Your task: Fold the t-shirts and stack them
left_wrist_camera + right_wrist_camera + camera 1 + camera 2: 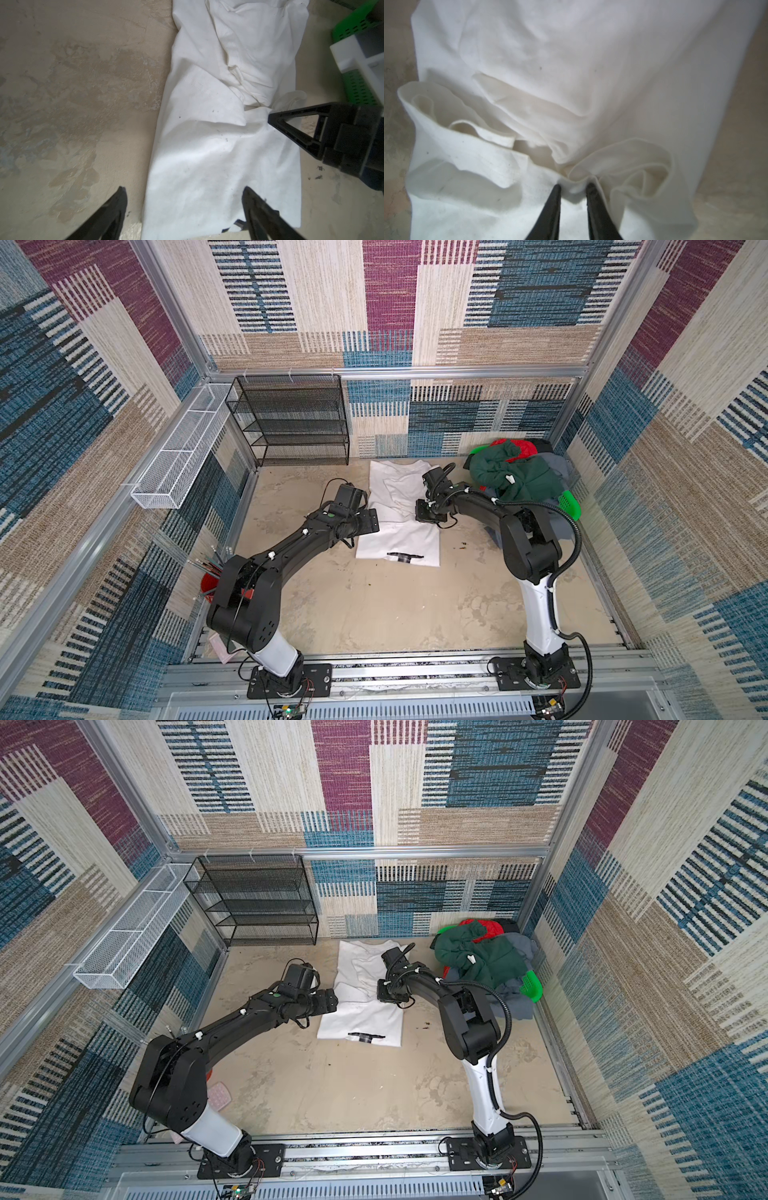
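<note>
Right wrist view had my right gripper (573, 187) clamped on a raised fold of the white t-shirt (591, 62) — the two black fingers (550, 212) stood close together with bunched cloth caught between their tips, and loose ruffles of fabric curled up beside them. That shirt lay spread on the beige table (374, 605), partly folded with cloth turned in over its body, small dark specks on it, and a black print (405, 556) along one short end. In both top views my grip sat at the shirt's right edge, about midway along its length. My left gripper (185, 197) was at the shirt's opposite, left edge, released and spread wide — one finger over the cloth, the other over bare table just off the shirt; whether either tip touched down I could not tell. Right of the white shirt, close to it but apart, stood a green basket (569, 504) heaped with a dark green shirt (523, 477), a red shirt (519, 445) and a grey-blue shirt (557, 464), some of it spilling over the rim. Beyond the white shirt's far end and off to its left stood a black mesh shelf (299, 423).
</note>
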